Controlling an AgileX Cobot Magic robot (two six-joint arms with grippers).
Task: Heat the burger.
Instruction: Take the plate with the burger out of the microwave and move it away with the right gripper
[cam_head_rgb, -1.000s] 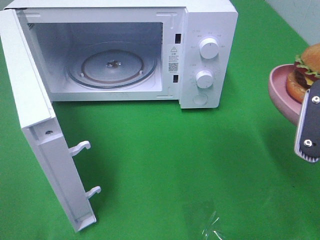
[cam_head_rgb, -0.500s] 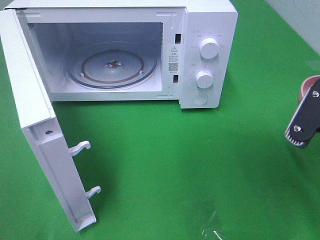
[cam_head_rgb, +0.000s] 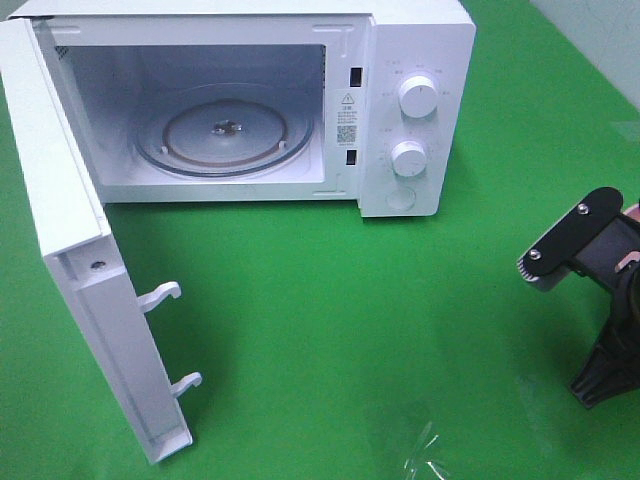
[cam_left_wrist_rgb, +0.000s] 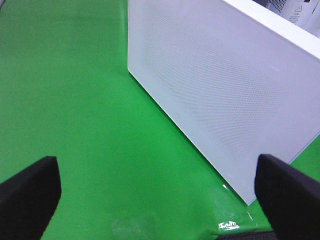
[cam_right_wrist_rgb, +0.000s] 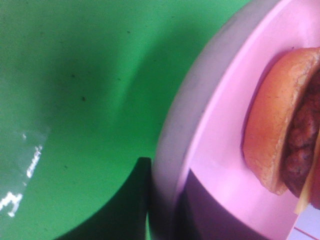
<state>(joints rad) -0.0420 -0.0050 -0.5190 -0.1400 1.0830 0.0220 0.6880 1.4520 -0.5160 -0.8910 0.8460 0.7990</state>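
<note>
In the high view, nearest the camera, the open microwave door (cam_head_rgb: 90, 290) swings out toward the front left, its two latch hooks (cam_head_rgb: 165, 295) pointing right over the green table (cam_head_rgb: 330, 330). At the right edge the right gripper (cam_head_rgb: 600, 265) hangs above the table, its dark body partly cut off by the frame. Its wrist camera shows the jaws pressed together on the rim of the pink plate (cam_right_wrist_rgb: 210, 130), one dark finger (cam_right_wrist_rgb: 137, 200) under the rim. The burger (cam_right_wrist_rgb: 287, 130) lies on that plate, seen sideways in this view, so its stacking axis runs across the picture: tan bun on the outside, dark patty next, a sliver of yellow cheese at the edge. The high view does not show it.

The left gripper (cam_left_wrist_rgb: 155, 192) has its fingers spread wide, hovering low beside the outer face of the door.

Farther back stands the microwave (cam_head_rgb: 400, 100), cavity open, glass turntable (cam_head_rgb: 225, 135) inside, two white knobs (cam_head_rgb: 417, 97) on the right panel.
</note>
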